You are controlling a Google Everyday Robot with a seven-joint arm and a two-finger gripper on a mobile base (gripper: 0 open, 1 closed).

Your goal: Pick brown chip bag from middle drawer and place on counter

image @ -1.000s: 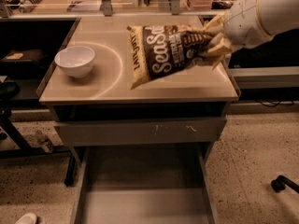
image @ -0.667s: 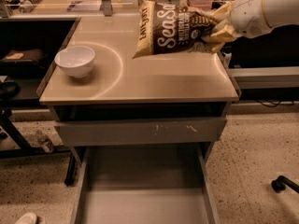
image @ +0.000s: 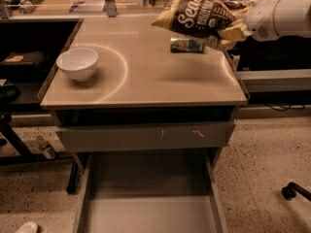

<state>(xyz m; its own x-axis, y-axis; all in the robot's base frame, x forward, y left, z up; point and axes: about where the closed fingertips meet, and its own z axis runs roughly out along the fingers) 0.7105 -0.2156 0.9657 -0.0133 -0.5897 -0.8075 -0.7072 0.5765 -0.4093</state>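
Note:
The brown chip bag [image: 197, 14], dark brown with white "Sea Salt" lettering and tan ends, hangs in the air above the far right part of the counter [image: 146, 76]. My gripper [image: 232, 33] comes in from the right on a white arm and is shut on the bag's right end. The middle drawer [image: 148, 203] is pulled out below the counter; its grey floor is bare.
A white bowl [image: 77, 63] sits on the counter's left side. A small blue-and-white packet [image: 187, 44] lies on the counter under the bag. A scratched grey drawer front [image: 146, 136] is closed above the open drawer. Dark shelving stands left and right.
The bag has been carried toward the far right of the counter. The blue-and-white packet under it now shows.

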